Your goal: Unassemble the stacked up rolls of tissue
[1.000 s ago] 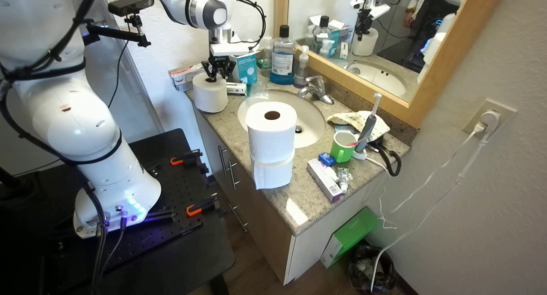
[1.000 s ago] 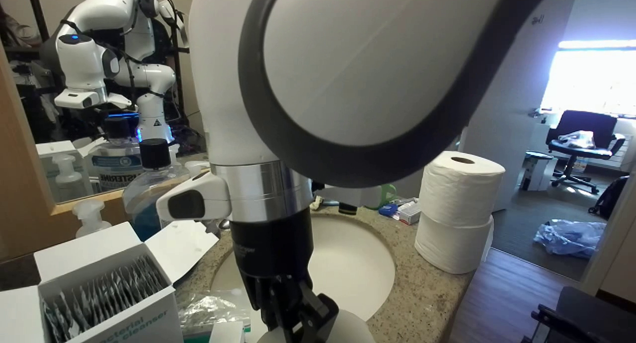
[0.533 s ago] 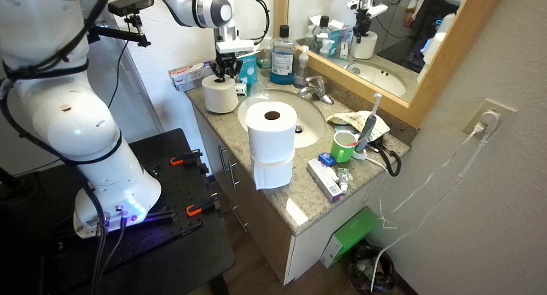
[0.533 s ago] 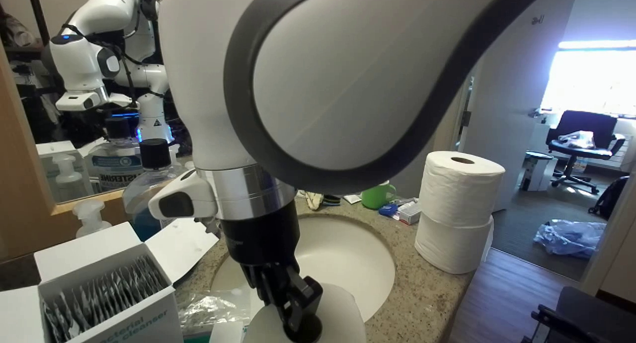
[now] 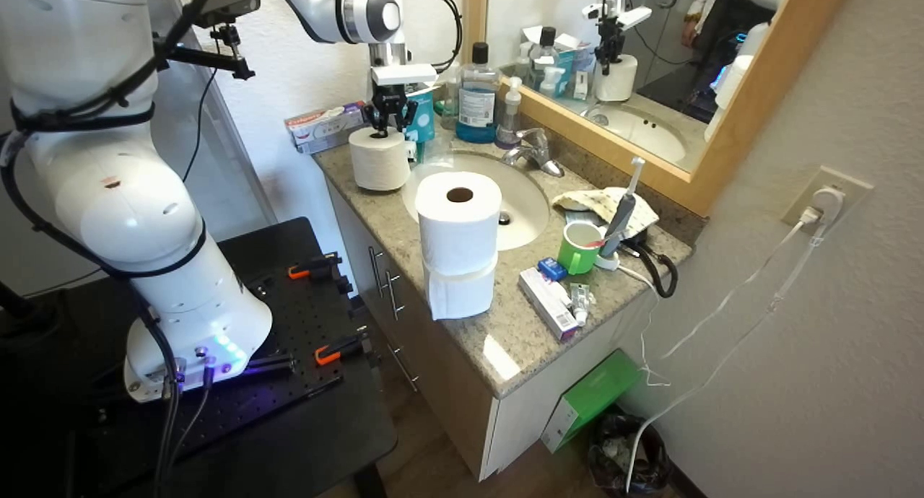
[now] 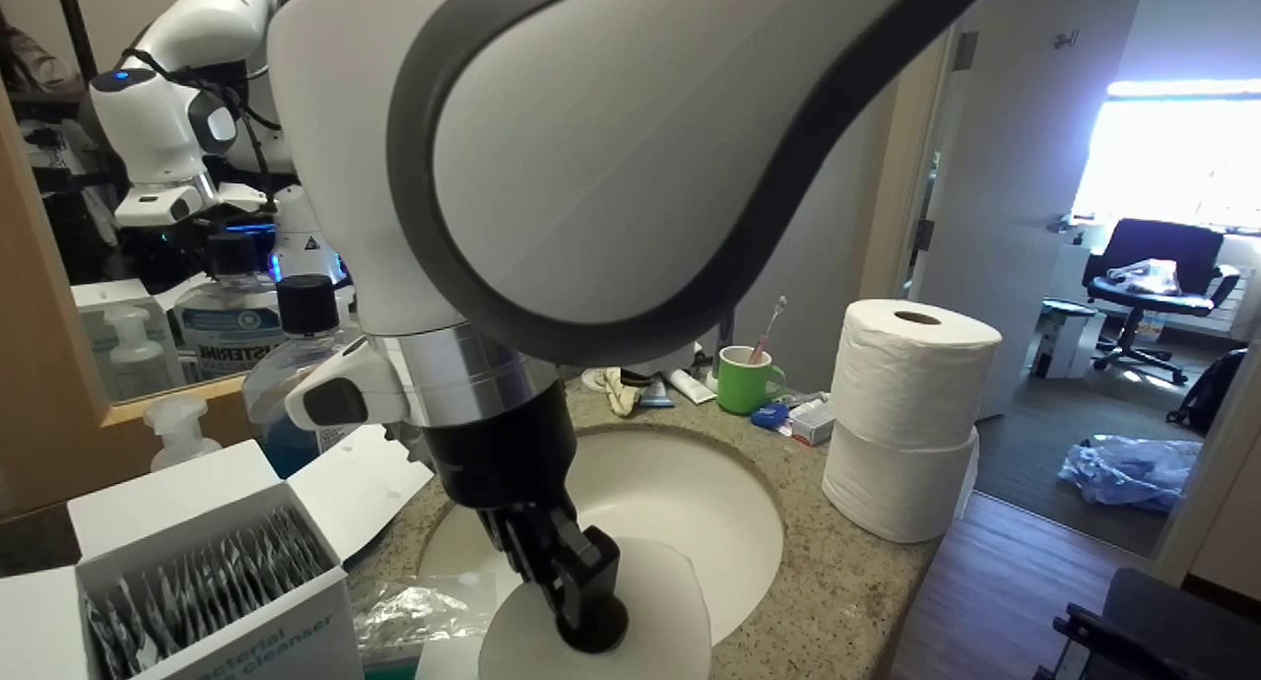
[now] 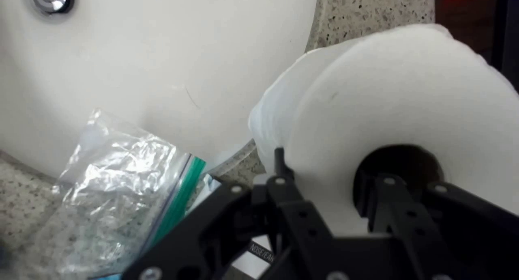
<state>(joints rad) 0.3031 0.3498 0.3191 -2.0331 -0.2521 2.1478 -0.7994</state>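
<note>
Being pinched at its side, with one finger [image 7: 286,192] outside and one in the core [image 7: 405,158], the tissue roll [image 5: 380,163] is held by the gripper [image 7: 326,168] at the counter [image 5: 509,317] beside the sink [image 5: 530,211]; whether it is lifted cannot be told. It should be light, soft and easily dented. The upper roll [image 5: 459,231], on the lower roll [image 5: 462,294] near the counter's corner, is probably best taken likewise.

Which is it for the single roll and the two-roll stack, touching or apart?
Apart: an exterior view shows speckled counter between the single roll and the two-roll stack.
</note>
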